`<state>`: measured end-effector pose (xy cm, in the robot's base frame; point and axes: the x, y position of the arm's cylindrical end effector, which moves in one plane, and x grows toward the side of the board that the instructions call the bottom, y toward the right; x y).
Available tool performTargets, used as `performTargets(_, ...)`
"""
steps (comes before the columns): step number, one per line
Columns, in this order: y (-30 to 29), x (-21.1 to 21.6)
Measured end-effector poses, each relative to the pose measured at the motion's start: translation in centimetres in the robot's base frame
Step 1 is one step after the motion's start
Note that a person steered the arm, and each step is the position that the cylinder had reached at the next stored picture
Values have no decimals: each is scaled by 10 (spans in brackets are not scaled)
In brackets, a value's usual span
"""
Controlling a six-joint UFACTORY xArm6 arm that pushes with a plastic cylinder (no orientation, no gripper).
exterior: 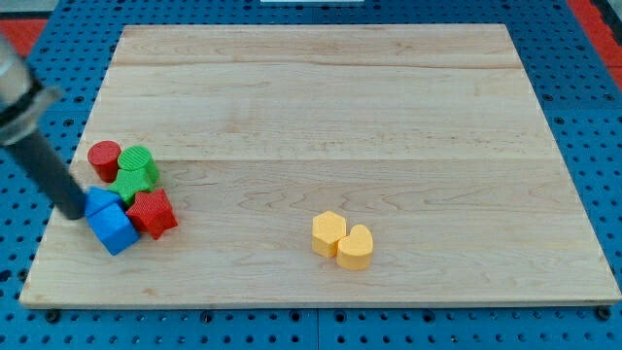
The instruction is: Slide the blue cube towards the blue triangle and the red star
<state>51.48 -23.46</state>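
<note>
The blue cube [114, 228] lies near the board's left edge, low in the view. A blue triangle [101, 200] sits just above it, touching it, partly hidden by my rod. The red star [153, 213] touches the cube's right side. My tip [74, 211] rests on the board just left of the blue triangle and up-left of the cube; the dark rod slants up to the view's left.
A red cylinder [103, 157], a green cylinder [139, 159] and a green star [130, 182] cluster above the blue blocks. A yellow hexagon [328, 232] and a yellow heart [356, 247] sit at lower centre. The wooden board [330, 107] lies on a blue pegboard.
</note>
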Motion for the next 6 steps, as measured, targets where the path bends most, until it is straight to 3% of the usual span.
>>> performTargets(2,68,10)
performTargets(3,29,10)
performTargets(4,-50,8)
performTargets(5,-69,40)
performTargets(6,-2,58)
